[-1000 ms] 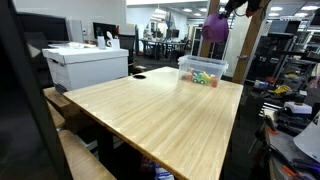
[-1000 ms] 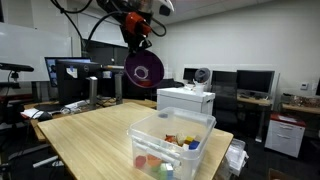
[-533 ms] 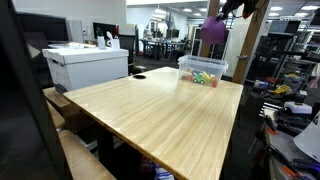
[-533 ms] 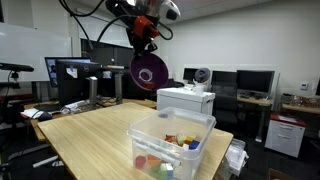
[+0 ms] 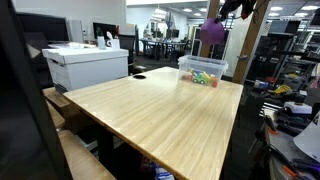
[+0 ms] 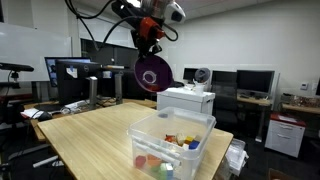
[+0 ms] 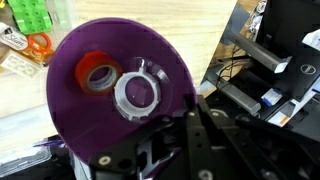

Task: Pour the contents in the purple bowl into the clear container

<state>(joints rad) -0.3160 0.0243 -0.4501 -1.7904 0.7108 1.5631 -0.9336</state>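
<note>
Wrist view showed us two pieces [image 7: 135, 92] seemingly inside the tipped bowl [image 7: 95, 135], the gripper [image 6: 150, 52] clamped shut on it above the bin [image 6: 186, 117] at the table's [image 5: 150, 110] corner; most pieces lay binned, so pouring looked nearly done

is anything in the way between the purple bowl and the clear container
Nothing visible does. The pincer holds the purple bowl tipped in the air above the clear container, whose top is open. Only air lies between them.
</note>
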